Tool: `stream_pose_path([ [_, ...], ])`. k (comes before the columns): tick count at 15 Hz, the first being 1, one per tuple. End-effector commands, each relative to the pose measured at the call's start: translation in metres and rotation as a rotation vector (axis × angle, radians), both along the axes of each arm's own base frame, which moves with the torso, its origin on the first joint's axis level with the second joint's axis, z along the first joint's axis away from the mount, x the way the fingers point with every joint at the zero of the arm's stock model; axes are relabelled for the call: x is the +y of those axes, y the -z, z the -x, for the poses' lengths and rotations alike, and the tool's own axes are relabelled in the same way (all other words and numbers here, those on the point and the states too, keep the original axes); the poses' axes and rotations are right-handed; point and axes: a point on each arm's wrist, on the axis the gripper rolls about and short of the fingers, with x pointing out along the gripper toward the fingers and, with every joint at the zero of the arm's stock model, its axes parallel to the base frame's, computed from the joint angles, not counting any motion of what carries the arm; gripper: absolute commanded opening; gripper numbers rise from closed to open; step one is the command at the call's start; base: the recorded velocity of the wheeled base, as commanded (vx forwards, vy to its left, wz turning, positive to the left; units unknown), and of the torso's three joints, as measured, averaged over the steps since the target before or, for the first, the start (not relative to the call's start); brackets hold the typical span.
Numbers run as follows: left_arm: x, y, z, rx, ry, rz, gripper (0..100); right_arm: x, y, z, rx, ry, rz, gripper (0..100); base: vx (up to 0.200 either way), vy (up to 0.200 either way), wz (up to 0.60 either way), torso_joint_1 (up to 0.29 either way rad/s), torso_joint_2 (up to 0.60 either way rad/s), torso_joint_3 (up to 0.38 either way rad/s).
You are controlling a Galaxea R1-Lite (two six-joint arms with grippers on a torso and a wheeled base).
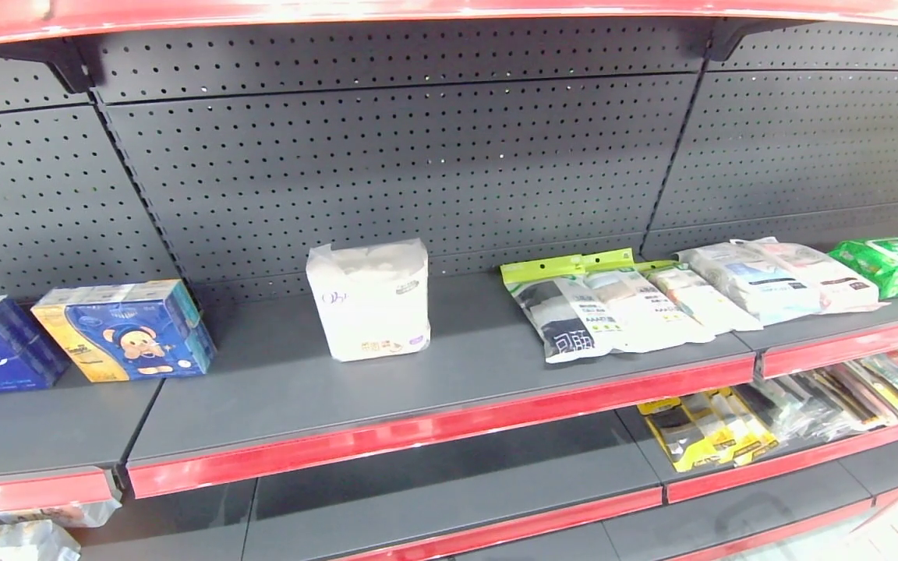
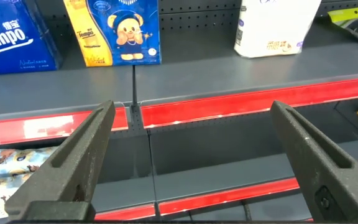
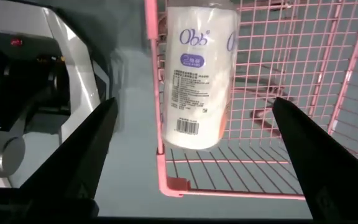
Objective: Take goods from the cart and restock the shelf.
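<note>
Currently the shelf (image 1: 457, 366) carries one white pack (image 1: 371, 300) upright mid-deck, between a tissue box (image 1: 125, 331) on the left and flat packets (image 1: 613, 312) on the right, with bare deck beside it that likely awaits matching stock. The pink wire cart (image 3: 241, 194) holds a cylindrical pack (image 3: 201, 74) against its side frame, presumably the next item to transfer. The right gripper (image 3: 194, 102) faces that pack, opened wide and holding nothing, apparently lined up for a grasp; the left gripper (image 2: 192, 107), equally wide and empty, faces the shelf's front edge.

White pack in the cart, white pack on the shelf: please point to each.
white pack in the cart (image 3: 197, 81), right wrist view, its printed side
white pack on the shelf (image 1: 369, 304), head view, its front face
</note>
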Motion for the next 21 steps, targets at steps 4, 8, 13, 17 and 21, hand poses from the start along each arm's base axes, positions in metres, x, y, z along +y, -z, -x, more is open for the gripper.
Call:
stream_pose_path([
  [4, 0.0, 0.0, 0.0, 0.001, -0.001, 0.0, 100, 0.001, 0.012, 0.001, 0.038, 0.003, -0.064, 100, 0.0, 0.0, 0.0, 0.0, 0.0, 0.0],
  [8, 0.0, 0.0, 0.0, 0.001, -0.001, 0.0, 100, -0.001, 0.013, 0.0, 0.036, -0.004, -0.057, 100, 0.0, 0.0, 0.0, -0.047, 0.08, 0.05],
  [13, 0.0, 0.0, 0.0, 0.001, -0.001, 0.0, 100, -0.003, 0.016, -0.002, 0.04, -0.02, -0.058, 100, 0.0, 0.0, 0.0, -0.116, 0.27, 0.137],
  [17, 0.0, 0.0, 0.0, 0.001, -0.001, 0.0, 100, -0.003, 0.017, -0.002, 0.044, -0.027, -0.06, 100, 0.0, 0.0, 0.0, -0.151, 0.32, 0.172],
  [21, 0.0, 0.0, 0.0, 0.001, -0.001, 0.0, 100, -0.011, 0.016, -0.007, 0.027, -0.027, -0.033, 100, 0.0, 0.0, 0.0, -0.128, 0.28, 0.155],
])
